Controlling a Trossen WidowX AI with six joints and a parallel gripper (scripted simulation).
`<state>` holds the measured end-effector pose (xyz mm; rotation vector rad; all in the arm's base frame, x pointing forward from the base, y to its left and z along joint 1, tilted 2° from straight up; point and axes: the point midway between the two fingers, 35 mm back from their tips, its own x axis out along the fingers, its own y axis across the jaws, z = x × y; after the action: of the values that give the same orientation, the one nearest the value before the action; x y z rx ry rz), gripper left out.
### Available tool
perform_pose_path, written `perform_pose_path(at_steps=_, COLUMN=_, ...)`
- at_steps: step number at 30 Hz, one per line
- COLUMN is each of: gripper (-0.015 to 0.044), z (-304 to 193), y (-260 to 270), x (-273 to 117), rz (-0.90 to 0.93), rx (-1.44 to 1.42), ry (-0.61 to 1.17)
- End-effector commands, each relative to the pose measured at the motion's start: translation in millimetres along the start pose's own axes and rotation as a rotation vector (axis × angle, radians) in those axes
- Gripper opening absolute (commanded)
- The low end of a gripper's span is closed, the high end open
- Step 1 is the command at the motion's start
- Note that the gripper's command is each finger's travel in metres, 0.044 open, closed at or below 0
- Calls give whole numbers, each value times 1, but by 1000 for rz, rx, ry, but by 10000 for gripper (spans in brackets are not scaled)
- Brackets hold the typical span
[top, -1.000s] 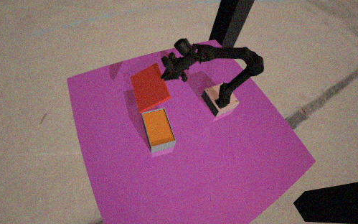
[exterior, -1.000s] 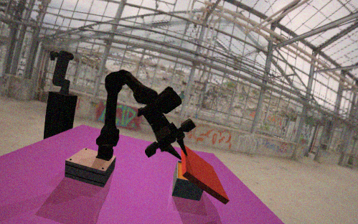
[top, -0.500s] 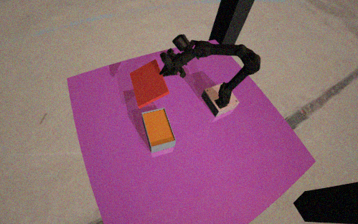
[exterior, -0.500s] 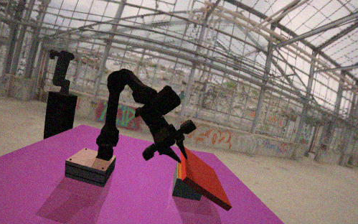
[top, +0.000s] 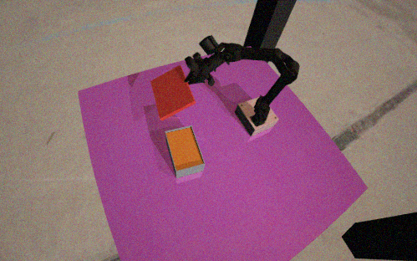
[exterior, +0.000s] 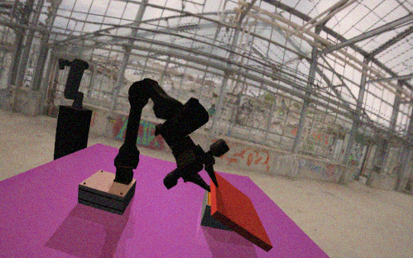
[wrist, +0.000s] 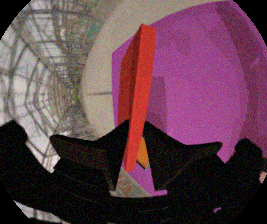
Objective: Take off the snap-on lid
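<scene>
The red lid is off the box and held in the air, tilted, with its far edge lower than the gripped edge in the exterior view. Its flat outer face looks up. My gripper is shut on the lid's edge, one finger on each side. The grey storage box stands open and upright on the magenta table, with an orange interior. In the exterior view the lid partly hides the box.
My arm's base block stands on the table to the right of the box in the top view. A black pedestal with another arm on it stands beyond the table. The table's far edge lies close behind the lid in the top view.
</scene>
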<state>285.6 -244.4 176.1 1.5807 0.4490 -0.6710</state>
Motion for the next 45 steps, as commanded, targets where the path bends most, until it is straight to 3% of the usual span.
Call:
perform_pose_path(at_steps=1, gripper=0, z=9, y=6, x=-3, rz=18, rx=-13, ry=-1)
perform_pose_path(at_steps=22, gripper=0, z=50, y=5, x=-5, rz=17, rx=-16, ry=-3)
perform_pose_path(at_steps=45, gripper=0, z=49, y=-10, x=5, rz=17, rx=-16, ry=-2)
